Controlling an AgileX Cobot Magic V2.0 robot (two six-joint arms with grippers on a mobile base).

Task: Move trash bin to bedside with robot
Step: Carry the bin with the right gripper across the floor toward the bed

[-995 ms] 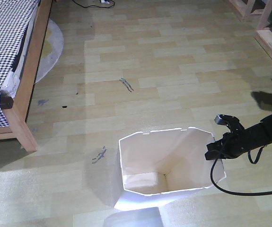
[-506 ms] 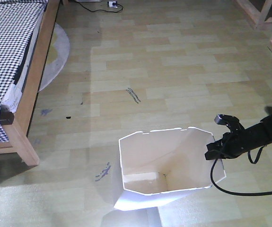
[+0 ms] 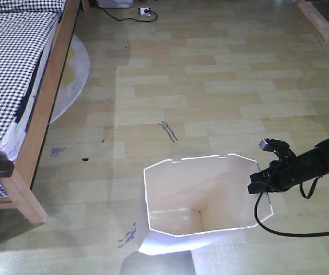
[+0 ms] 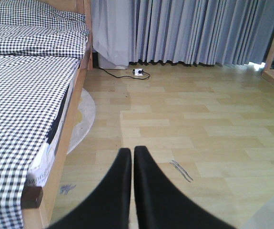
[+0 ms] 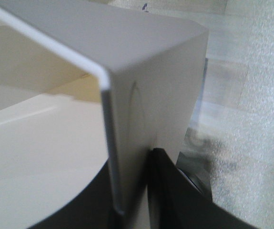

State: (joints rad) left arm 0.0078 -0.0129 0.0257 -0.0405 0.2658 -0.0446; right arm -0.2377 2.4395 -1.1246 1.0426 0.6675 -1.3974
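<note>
The white trash bin [image 3: 198, 195] stands on the wood floor at the bottom centre of the front view, its cream inside showing. My right gripper [image 3: 257, 184] is shut on the bin's right rim; in the right wrist view the bin wall [image 5: 146, 95] sits clamped between the black fingers [image 5: 170, 191]. The bed [image 3: 15, 74], with gingham bedding and a light-brown side rail [image 3: 41, 126], lies at the left. My left gripper [image 4: 133, 157] is shut on nothing and points across the floor beside the bed [image 4: 27, 95].
A grey round rug [image 3: 72, 74] lies by the bed rail. A power strip and black cord [image 3: 144, 11] lie on the floor at the far end. Wooden furniture legs [image 3: 324, 23] stand at the top right. Curtains [image 4: 189, 31] hang along the far wall.
The whole view has shifted: the bed and floor marks have slid down and right in the frame. The bin and right gripper keep their place in the frame.
</note>
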